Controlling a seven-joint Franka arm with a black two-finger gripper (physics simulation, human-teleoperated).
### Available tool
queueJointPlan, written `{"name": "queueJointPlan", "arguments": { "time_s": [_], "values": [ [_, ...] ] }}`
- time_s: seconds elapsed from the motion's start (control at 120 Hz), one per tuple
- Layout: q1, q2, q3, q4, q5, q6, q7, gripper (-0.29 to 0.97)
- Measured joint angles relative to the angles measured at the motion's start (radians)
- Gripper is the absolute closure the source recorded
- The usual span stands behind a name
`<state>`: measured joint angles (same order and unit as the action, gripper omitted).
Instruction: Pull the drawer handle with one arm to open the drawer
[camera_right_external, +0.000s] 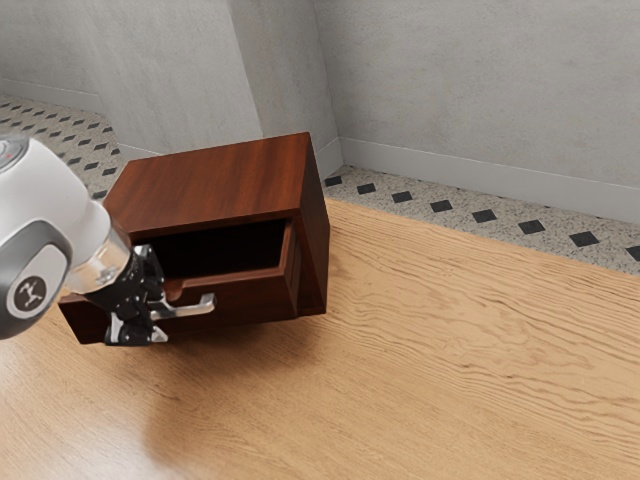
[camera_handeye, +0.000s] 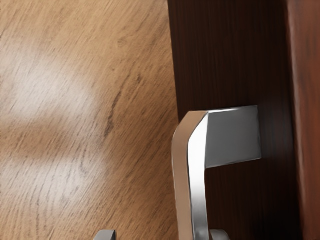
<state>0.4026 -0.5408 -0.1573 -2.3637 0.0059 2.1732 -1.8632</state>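
Observation:
A dark wooden cabinet (camera_right_external: 215, 180) stands on the wood surface, its drawer (camera_right_external: 245, 300) pulled partly out with a dark gap above the drawer front. A silver bar handle (camera_right_external: 190, 307) juts from that front. My black gripper (camera_right_external: 148, 320) sits at the handle's end toward the exterior view's left. In the wrist view the handle (camera_handeye: 192, 170) runs down between my two fingertips (camera_handeye: 106, 235). One fingertip lies against the bar and the other stands apart from it, so the gripper is open around the handle.
The cabinet rests on a light wood surface (camera_right_external: 430, 360) that stretches wide toward the exterior view's right and front. Behind lie a tiled floor (camera_right_external: 500, 215) and grey walls (camera_right_external: 480, 80). My white arm (camera_right_external: 40, 240) fills the left edge.

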Motion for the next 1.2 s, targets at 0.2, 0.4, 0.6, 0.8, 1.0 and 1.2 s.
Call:
{"name": "queueJointPlan", "arguments": {
  "time_s": [0.2, 0.4, 0.6, 0.8, 1.0, 1.2],
  "values": [
    [-0.008, -0.023, -0.001, -0.02, 0.0, 0.006, 0.0, 0.52],
    [-0.014, -0.043, -0.001, -0.035, 0.0, 0.01, 0.0, 0.53],
    [-0.016, -0.046, 0.0, -0.041, -0.014, 0.013, -0.003, 0.53],
    [-0.018, -0.066, 0.0, -0.06, -0.045, 0.014, -0.017, 0.53],
    [-0.018, -0.097, -0.001, -0.086, -0.051, 0.015, -0.027, 0.53],
    [-0.026, -0.124, -0.001, -0.105, -0.052, 0.015, -0.033, 0.53]
  ]
}}
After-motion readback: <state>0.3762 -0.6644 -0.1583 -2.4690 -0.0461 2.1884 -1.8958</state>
